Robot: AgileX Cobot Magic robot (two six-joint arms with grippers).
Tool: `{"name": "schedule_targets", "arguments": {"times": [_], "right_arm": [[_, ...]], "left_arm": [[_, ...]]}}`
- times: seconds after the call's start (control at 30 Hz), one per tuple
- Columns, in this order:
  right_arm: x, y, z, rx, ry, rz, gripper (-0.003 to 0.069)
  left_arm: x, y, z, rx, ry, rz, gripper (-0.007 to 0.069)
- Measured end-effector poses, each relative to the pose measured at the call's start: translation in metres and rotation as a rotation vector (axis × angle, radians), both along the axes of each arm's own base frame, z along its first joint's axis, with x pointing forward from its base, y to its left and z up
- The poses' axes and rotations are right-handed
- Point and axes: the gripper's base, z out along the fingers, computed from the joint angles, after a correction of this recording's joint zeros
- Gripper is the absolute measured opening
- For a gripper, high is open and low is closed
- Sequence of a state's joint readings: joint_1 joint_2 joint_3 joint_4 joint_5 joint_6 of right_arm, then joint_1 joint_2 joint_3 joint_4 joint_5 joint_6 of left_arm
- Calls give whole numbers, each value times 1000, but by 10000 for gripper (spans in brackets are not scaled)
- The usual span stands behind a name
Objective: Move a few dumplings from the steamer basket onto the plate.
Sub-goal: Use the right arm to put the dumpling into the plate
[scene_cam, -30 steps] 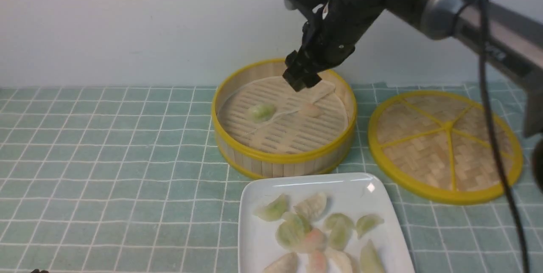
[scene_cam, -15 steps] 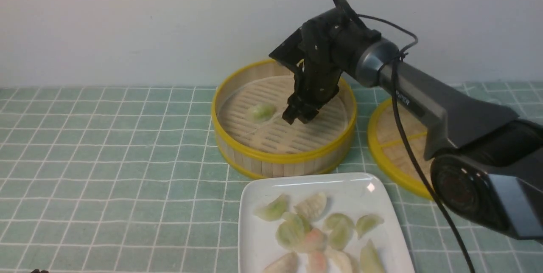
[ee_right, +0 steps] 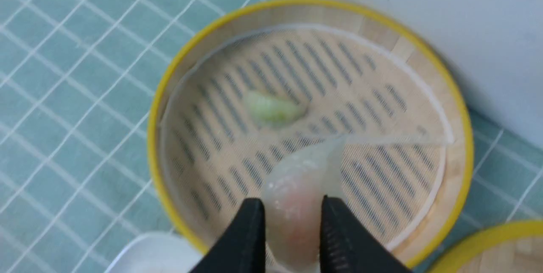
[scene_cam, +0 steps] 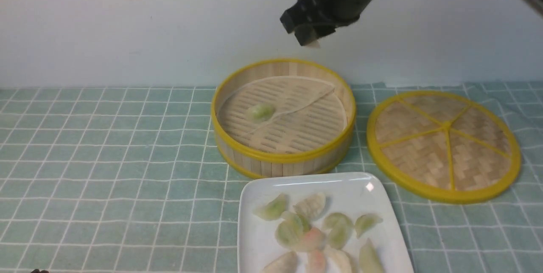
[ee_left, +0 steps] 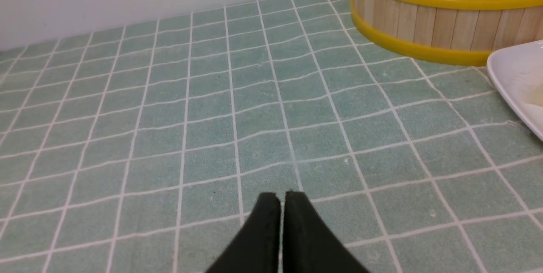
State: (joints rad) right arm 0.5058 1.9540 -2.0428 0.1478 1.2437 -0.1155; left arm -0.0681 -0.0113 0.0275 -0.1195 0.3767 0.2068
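Note:
The steamer basket [scene_cam: 283,156] stands at the back centre with one green dumpling [scene_cam: 261,112] on its liner. The basket also shows in the right wrist view [ee_right: 167,94], with the green dumpling [ee_right: 273,109]. My right gripper [scene_cam: 306,35] hangs high above the basket, shut on a pinkish dumpling [ee_right: 292,205]; its pale tip [scene_cam: 314,44] shows below the jaws. The white plate [scene_cam: 254,192] sits at the front with several dumplings [scene_cam: 312,232] on it. My left gripper [ee_left: 280,198] is shut and empty, low over the cloth, left of the basket [ee_left: 428,26] and plate [ee_left: 515,77].
The flat woven bamboo lid [scene_cam: 443,143] lies right of the basket. A green checked cloth [scene_cam: 106,150] covers the table. A pale wall stands close behind the basket.
My right gripper went down into the basket, closed on the pinkish dumpling and has lifted it high above the basket. The left arm has not moved.

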Motion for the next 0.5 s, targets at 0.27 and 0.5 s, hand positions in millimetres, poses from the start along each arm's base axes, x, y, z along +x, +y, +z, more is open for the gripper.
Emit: {"name": "schedule_targets", "arguments": {"times": [0.27, 0.5], "right_arm": [[-61, -29, -94, -133, 370, -23, 146], [-51, -26, -151, -160, 378, -56, 222]], "left_arm": [[0, 0, 0, 0, 0, 0, -6], [0, 0, 0, 0, 0, 0, -6]]}}
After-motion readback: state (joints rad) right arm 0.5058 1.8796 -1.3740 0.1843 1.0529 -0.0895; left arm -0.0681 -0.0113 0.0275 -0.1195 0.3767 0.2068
